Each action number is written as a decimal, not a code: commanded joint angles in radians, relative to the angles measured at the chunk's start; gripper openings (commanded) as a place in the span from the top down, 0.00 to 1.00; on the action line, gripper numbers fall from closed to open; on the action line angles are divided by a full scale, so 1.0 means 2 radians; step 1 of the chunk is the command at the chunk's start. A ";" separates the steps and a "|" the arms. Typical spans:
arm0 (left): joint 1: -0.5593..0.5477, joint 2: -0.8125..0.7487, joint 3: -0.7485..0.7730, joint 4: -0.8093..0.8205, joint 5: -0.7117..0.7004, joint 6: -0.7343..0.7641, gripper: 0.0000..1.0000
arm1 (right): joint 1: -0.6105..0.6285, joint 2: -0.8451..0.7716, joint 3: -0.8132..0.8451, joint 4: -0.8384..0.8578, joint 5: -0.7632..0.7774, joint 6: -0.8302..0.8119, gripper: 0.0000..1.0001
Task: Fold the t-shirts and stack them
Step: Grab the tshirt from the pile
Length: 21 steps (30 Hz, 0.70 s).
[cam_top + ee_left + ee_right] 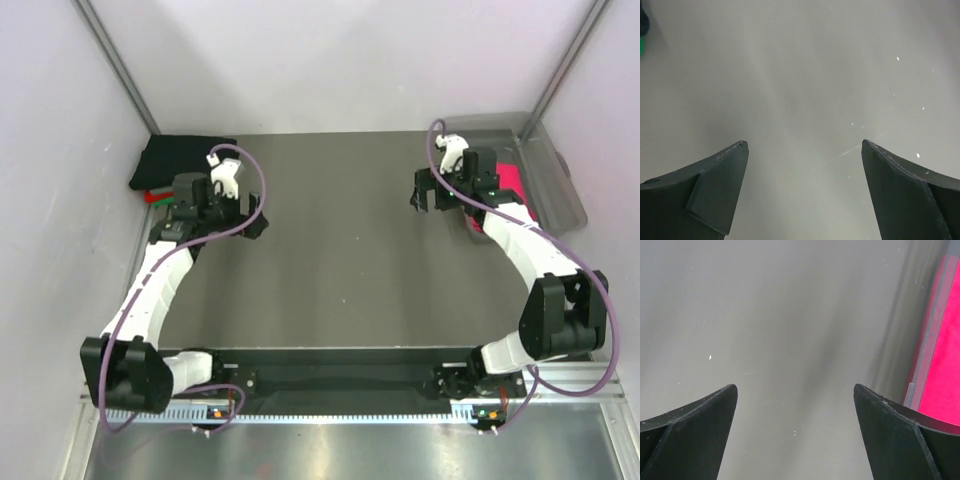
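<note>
end effectors (803, 142) (794, 386) wide open, empty

I see a plain dark grey table (330, 260). Inside the clear bin (556, 170) lies a bright pinkish-red tee (512, 182). Far left of the bin, a black tee (180, 155) tops slivers of red tee (152, 197) and green tee (641, 47).

No readable text, label or number shows anywhere.
</note>
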 commanded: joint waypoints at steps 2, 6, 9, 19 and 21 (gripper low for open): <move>0.029 -0.039 -0.014 0.017 0.044 0.032 0.01 | -0.065 -0.004 0.022 0.011 -0.033 0.051 0.00; 0.041 -0.088 -0.052 0.026 -0.024 0.060 0.04 | -0.192 0.031 0.061 -0.008 -0.300 0.063 0.00; 0.042 -0.136 -0.075 0.005 -0.037 0.099 0.07 | -0.251 0.085 0.135 -0.087 -0.314 0.048 0.00; 0.089 -0.221 -0.101 -0.041 -0.032 0.110 0.07 | -0.259 0.117 0.170 -0.098 -0.045 -0.151 0.00; 0.097 -0.219 -0.098 -0.039 -0.015 0.101 0.07 | -0.259 0.138 0.171 -0.085 -0.007 -0.156 0.00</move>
